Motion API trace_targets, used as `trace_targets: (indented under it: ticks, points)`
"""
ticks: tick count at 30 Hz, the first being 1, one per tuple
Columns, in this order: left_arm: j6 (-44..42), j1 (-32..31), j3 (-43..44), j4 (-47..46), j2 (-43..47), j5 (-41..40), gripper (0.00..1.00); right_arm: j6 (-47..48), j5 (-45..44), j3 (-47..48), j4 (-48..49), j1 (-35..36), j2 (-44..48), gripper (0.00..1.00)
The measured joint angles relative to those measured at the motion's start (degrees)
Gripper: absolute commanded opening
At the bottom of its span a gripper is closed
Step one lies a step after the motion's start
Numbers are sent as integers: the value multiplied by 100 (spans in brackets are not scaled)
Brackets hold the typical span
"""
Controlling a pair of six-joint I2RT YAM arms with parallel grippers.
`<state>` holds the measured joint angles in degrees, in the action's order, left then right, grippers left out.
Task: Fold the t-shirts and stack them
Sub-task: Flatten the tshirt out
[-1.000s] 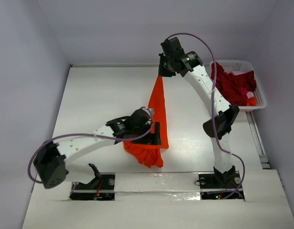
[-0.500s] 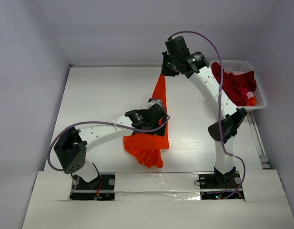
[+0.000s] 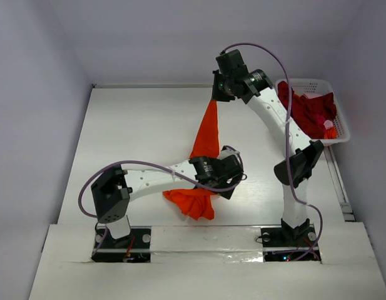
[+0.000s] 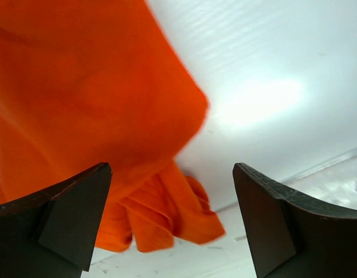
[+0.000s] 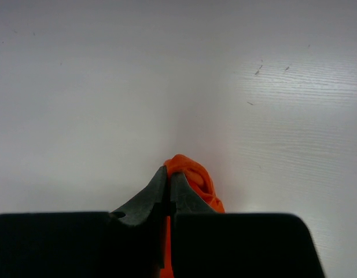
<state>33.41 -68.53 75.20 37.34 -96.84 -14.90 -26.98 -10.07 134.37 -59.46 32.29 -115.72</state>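
The bright orange t-shirt (image 3: pixel 205 134) hangs stretched from my right gripper (image 3: pixel 216 98) at the far middle of the table down to a bunched heap (image 3: pixel 191 203) near the front edge. My right gripper (image 5: pixel 169 174) is shut on a pinch of the orange cloth (image 5: pixel 192 176). My left gripper (image 3: pixel 225 181) is open and empty, low beside the right edge of the shirt; in its wrist view the orange shirt (image 4: pixel 91 98) fills the left, with the fingers (image 4: pixel 74 214) wide apart. The dark red t-shirt (image 3: pixel 305 112) lies crumpled in the basket.
A white lattice basket (image 3: pixel 340 128) stands at the table's far right edge, with a small pink and orange bit of cloth (image 3: pixel 330 128) in it. The arm bases sit on a raised strip (image 3: pixel 205 237) at the near edge.
My left arm has shifted a little right over the front of the shirt, from its middle to its right side. My right gripper has held the shirt's top nearly still.
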Motion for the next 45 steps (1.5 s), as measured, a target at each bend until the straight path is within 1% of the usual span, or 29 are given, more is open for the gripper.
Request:
trace_targets:
  ticks: [4,8,19,32,37,45]
  points:
    - [-50,-192,275,66,-11,90,85,0,0,-35,0,-13,0,0]
    - [-114,-197,284,151,-94,111,85,0,2,-35,44,-46,13,0]
    - [-232,-192,282,166,-686,144,85,0,2,-37,98,-48,33,0]
    - [-299,-389,282,48,-1169,192,84,0,68,-293,212,-111,98,0]
    - [-295,-435,295,50,-1274,17,84,0,83,-413,297,-116,166,0]
    - [-256,-448,560,116,-1425,-557,84,0,142,-568,404,-116,269,0]
